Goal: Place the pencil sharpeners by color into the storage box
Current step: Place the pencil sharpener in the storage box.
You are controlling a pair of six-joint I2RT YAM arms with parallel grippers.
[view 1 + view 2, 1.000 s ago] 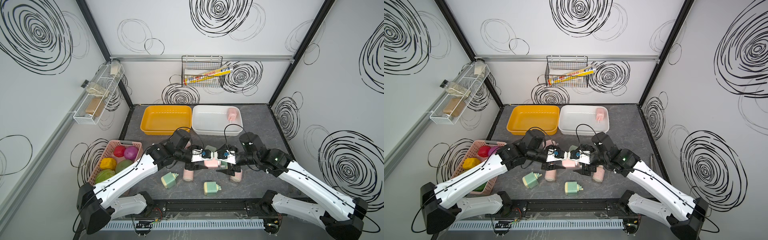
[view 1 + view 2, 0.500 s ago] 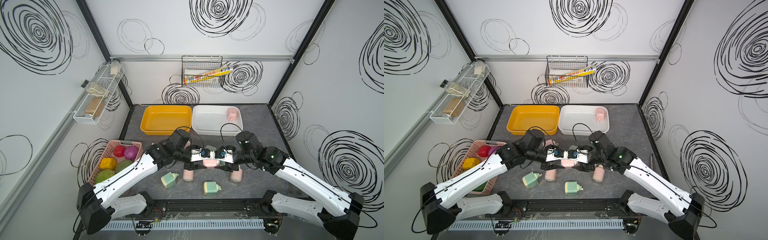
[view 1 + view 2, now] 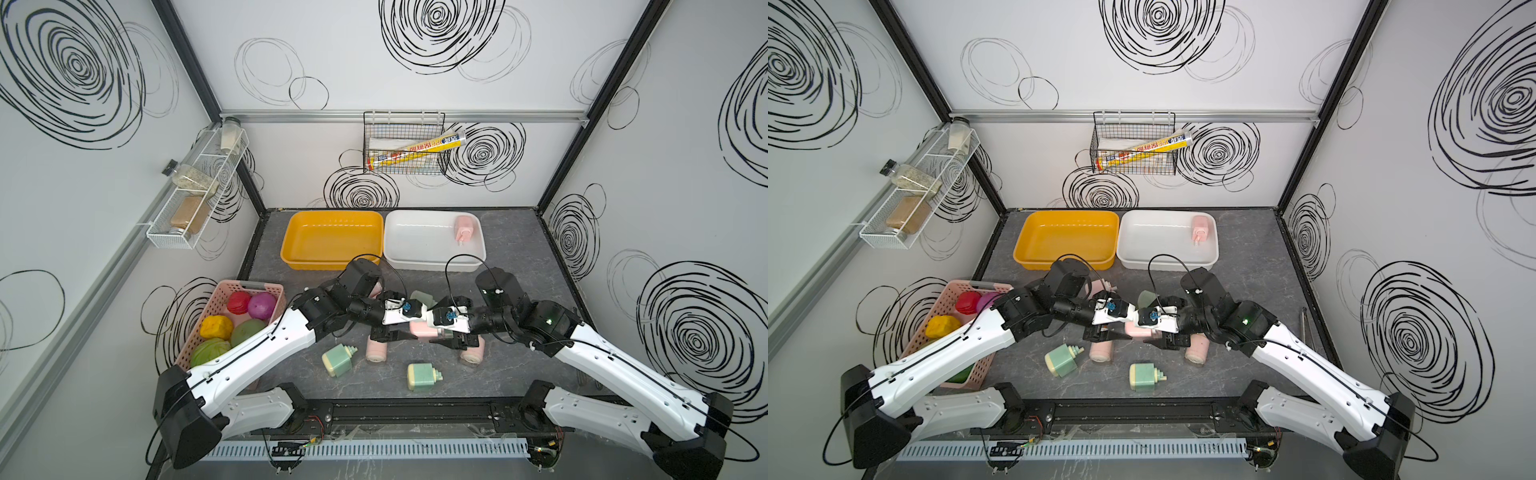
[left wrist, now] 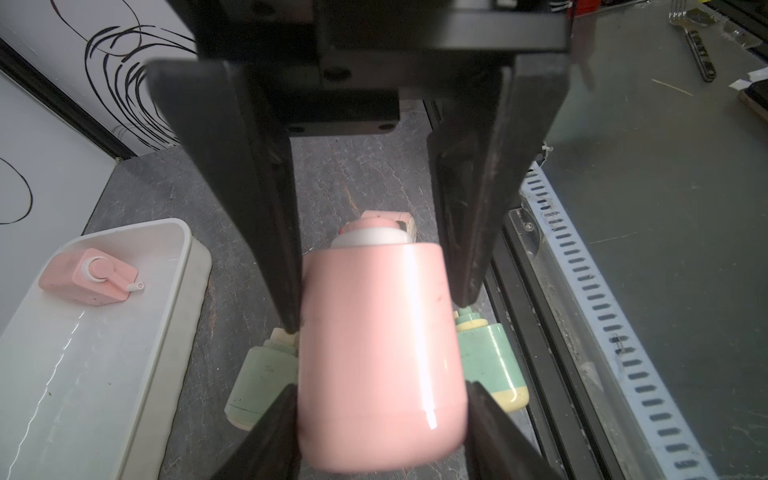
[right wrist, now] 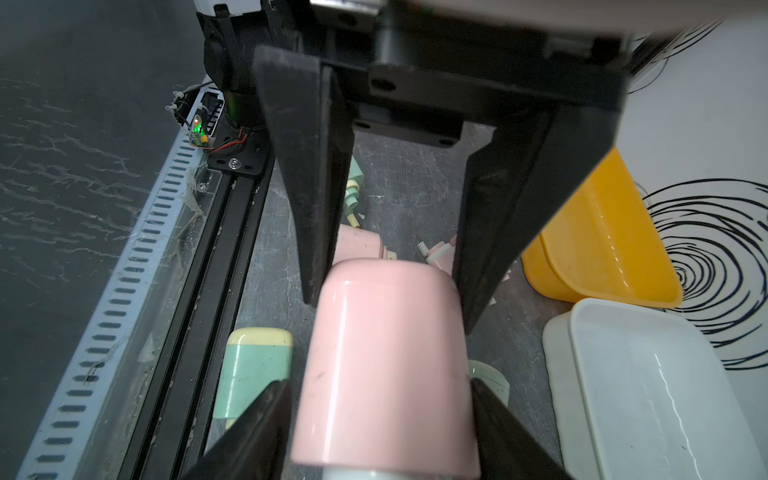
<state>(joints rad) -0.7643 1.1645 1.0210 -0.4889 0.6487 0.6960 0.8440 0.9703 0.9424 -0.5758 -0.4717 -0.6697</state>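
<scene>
While the left gripper (image 4: pixel 378 316) clamps one end of a pink bottle (image 3: pixel 420 329) above mid-table, the right gripper (image 5: pixel 386 311) flanks its other end, perhaps touching; whether it grips I cannot tell. A second pink bottle (image 3: pixel 464 228) lies in the white bin (image 3: pixel 432 263).

Pink bottle (image 5: pixel 382 365): one end cut off; blurry

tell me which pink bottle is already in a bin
The pink bottle lying in the white bin, at its far right corner. Every other pink one is outside it, nearer the robot.
</scene>
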